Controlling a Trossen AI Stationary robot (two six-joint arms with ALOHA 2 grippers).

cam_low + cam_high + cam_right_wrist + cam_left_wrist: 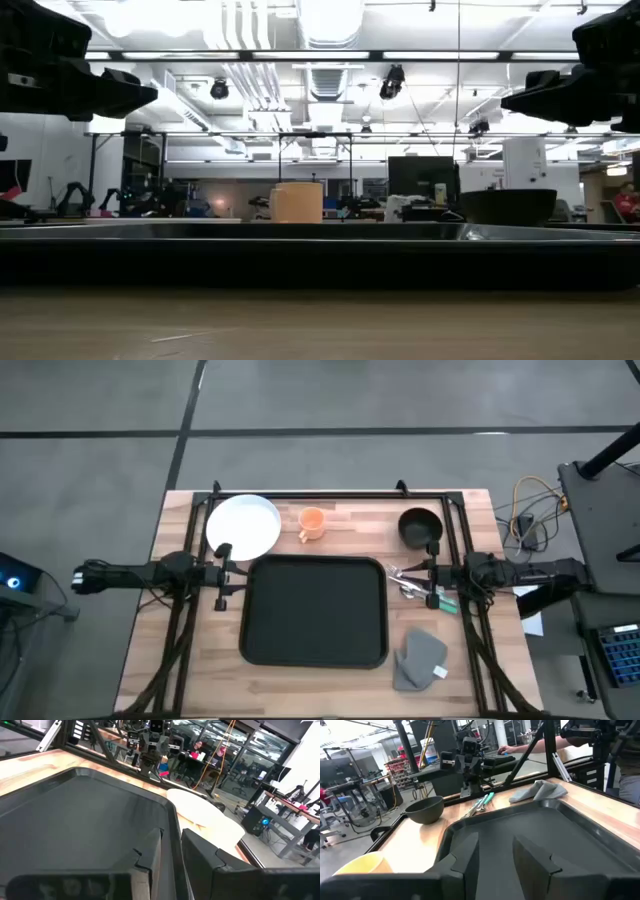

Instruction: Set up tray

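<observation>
The black tray lies flat on the middle of the wooden table and holds nothing. It also shows in the low view and in both wrist views. My left gripper hovers at the tray's left edge, open, its fingers pointing over the tray. My right gripper hovers at the tray's right edge above the cutlery, open with a narrower gap. The low view shows both arms well above the table.
A white plate, an orange cup and a black bowl stand along the far side. A grey folded cloth lies near the tray's near right corner. A black frame rims the table. People sit in the room beyond.
</observation>
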